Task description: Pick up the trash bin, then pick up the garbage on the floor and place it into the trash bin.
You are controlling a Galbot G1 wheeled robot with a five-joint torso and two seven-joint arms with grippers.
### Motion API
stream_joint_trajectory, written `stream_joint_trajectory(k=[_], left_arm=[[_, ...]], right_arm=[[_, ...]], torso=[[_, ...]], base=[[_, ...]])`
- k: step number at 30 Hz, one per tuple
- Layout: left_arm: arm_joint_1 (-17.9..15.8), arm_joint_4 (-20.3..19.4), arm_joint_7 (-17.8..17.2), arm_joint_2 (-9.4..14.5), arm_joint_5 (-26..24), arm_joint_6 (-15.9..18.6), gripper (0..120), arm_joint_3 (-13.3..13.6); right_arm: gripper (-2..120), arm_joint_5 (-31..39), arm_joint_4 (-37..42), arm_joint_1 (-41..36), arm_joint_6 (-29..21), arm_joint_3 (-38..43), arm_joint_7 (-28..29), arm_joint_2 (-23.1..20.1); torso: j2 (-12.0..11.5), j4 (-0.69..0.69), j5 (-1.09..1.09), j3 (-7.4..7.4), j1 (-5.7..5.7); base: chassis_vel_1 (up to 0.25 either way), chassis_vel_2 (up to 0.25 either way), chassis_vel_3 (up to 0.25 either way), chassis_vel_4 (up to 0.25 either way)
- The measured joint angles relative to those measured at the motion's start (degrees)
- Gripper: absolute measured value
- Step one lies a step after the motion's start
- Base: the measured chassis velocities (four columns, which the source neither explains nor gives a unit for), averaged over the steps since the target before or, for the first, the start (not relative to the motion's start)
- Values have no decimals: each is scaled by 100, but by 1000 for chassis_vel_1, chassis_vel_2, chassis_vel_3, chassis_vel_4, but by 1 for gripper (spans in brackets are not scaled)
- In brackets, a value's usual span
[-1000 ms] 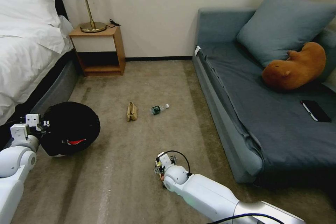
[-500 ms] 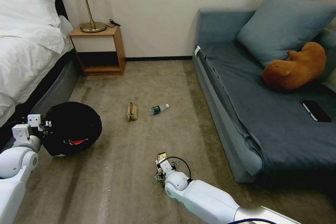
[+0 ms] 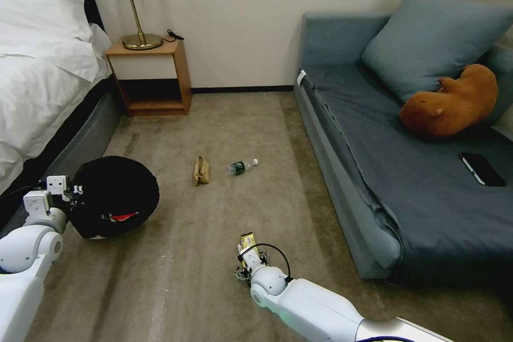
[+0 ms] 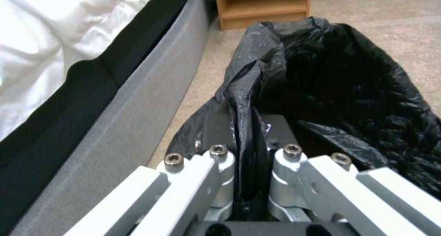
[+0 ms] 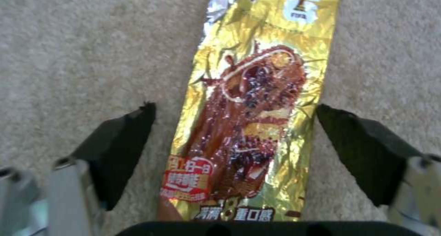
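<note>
Pincer, right (image 5: 234,139): wide, straddling yellow-brown wrapper (image 5: 257,105), floor (image 3: 214,256) 6 o'clock; lower squarely, close across width. Left pincer (image 4: 248,139) clamps trash bin (image 3: 115,195) liner.

The trash bin (image 3: 115,197) is lined with a glossy black bag (image 4: 349,91), with a bit of red inside. The snack wrapper (image 5: 257,119) is shiny gold foil printed in dark red-brown, with a red label patch. The paper bag (image 3: 201,170) is tan. The bottle (image 3: 243,166) is clear with a green label. The floor (image 3: 214,278) is plain beige-brown carpet.
</note>
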Motion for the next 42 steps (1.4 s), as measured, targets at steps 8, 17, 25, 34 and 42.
stream_joint_trajectory(k=[8, 17, 25, 34, 42], left_arm=[[-3, -15, 22, -51, 7, -15, 5, 17], [-9, -1, 59, -43, 6, -67, 5, 16], [0, 18, 94, -26, 3, -113, 5, 5], [67, -53, 192, -71, 4, -159, 5, 8], [128, -122, 227, -109, 32, -177, 5, 57]], right_arm=[[70, 10, -32, -9, 27, 13, -141, 0], [48, -4, -47, -45, 32, 13, -237, -6], [19, -26, -35, -49, 66, 40, -257, -25], [0, -79, -64, 152, 129, 211, -251, -66], [0, -137, 45, 306, 192, 368, -306, -96]], torso=[[1, 1, 0, -1, -1], [1, 3, 3, 0, -1], [-2, 7, 7, 2, 0], [-3, -4, -4, 2, 1], [-2, 1, -1, 2, 1]], base=[[0, 0, 0, 0], [0, 0, 0, 0], [0, 0, 0, 0], [0, 0, 0, 0], [0, 0, 0, 0]])
